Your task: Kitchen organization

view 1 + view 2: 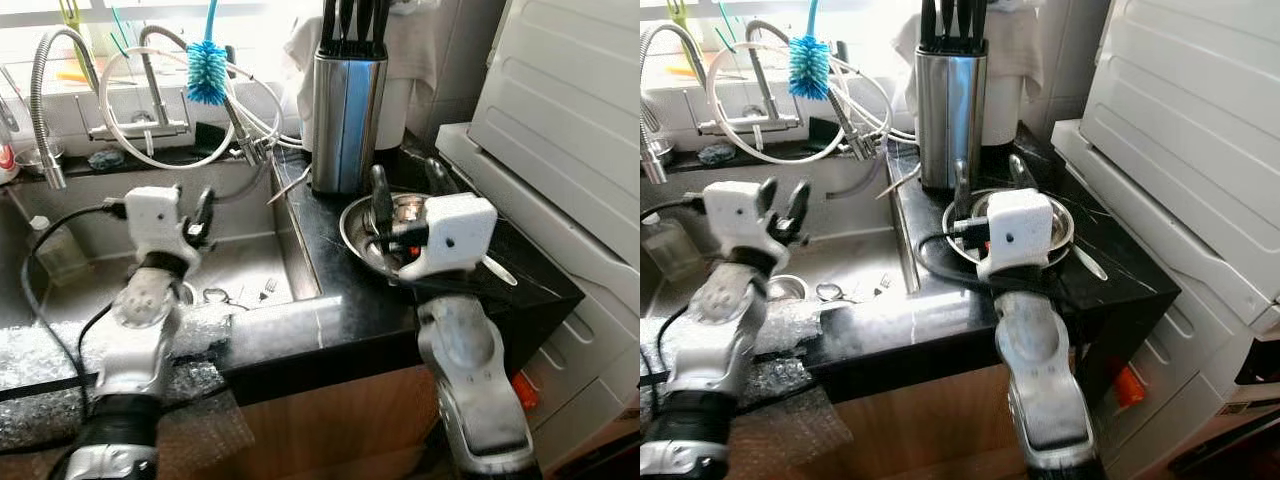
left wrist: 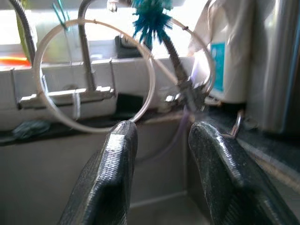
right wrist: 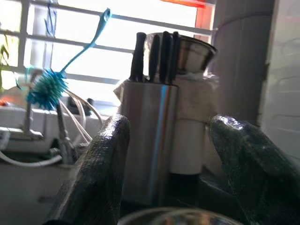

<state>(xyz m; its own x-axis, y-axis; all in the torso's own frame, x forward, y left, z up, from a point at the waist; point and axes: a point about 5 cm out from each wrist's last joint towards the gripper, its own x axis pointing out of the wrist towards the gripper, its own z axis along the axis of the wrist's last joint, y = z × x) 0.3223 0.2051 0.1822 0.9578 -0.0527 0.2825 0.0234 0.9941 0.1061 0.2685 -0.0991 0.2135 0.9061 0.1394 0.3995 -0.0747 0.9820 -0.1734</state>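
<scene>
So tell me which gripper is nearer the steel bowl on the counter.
Right. The right gripper hangs open directly over the steel bowl; the left gripper is open over the sink, off to the bowl's left.

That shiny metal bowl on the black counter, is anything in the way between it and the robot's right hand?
Nothing visible blocks it. The right gripper hangs open directly above the round steel bowl on the black counter. The tall steel knife block stands behind the bowl, not between them.
</scene>
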